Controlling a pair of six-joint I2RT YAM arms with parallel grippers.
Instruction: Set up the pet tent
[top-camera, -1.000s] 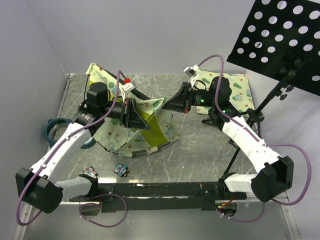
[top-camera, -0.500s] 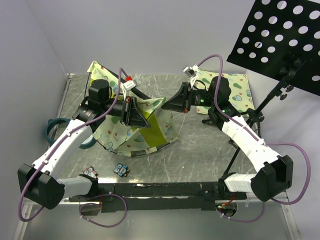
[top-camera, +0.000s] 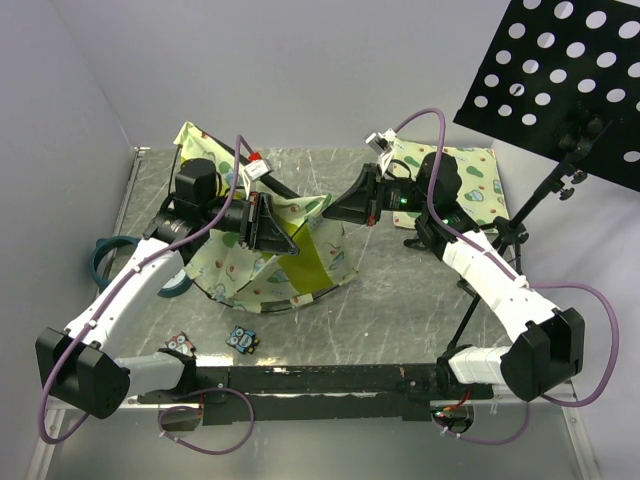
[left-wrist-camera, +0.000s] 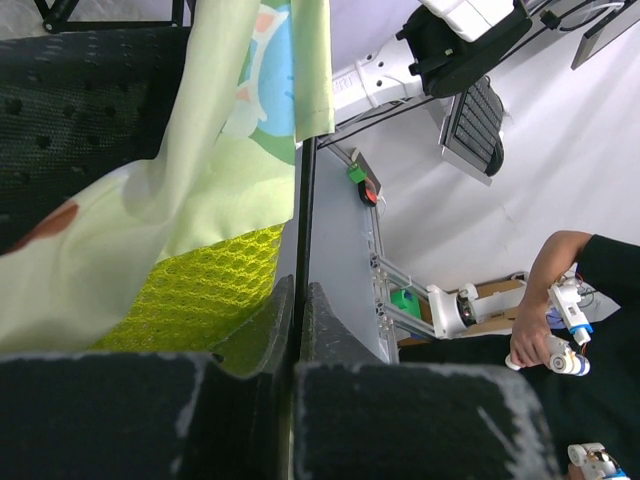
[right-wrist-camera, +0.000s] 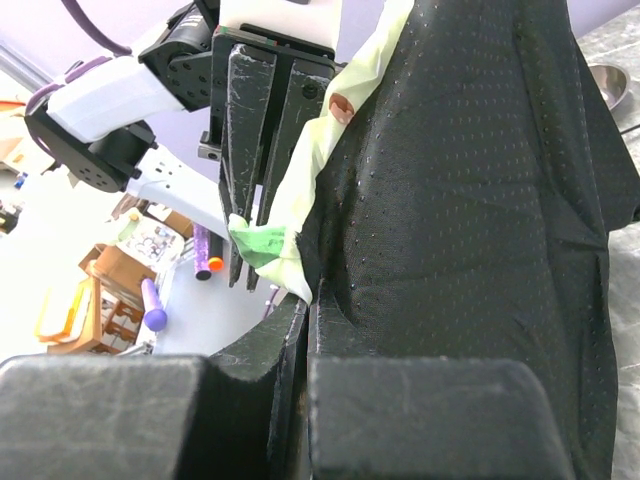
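Note:
The pet tent (top-camera: 285, 262) lies half collapsed on the left middle of the table, pale avocado-print fabric with a lime panel (top-camera: 305, 258). My left gripper (top-camera: 262, 225) hovers over its top. In the left wrist view this gripper (left-wrist-camera: 297, 285) is shut on a thin black pole (left-wrist-camera: 303, 215), beside pale fabric (left-wrist-camera: 200, 170) and lime mesh (left-wrist-camera: 195, 295). My right gripper (top-camera: 335, 212) meets the tent's right tip. In the right wrist view it (right-wrist-camera: 305, 305) is shut on the edge of the black base sheet (right-wrist-camera: 470, 200), facing the left gripper's fingers (right-wrist-camera: 250, 150).
A flat printed mat (top-camera: 470, 185) lies at the back right. A black perforated music stand (top-camera: 560, 70) overhangs the right side on its pole (top-camera: 540, 205). A teal ring (top-camera: 105, 262) sits at the left edge. Two small printed items (top-camera: 240, 340) lie near the front rail.
My left arm has barely moved. The right arm has stayed in place.

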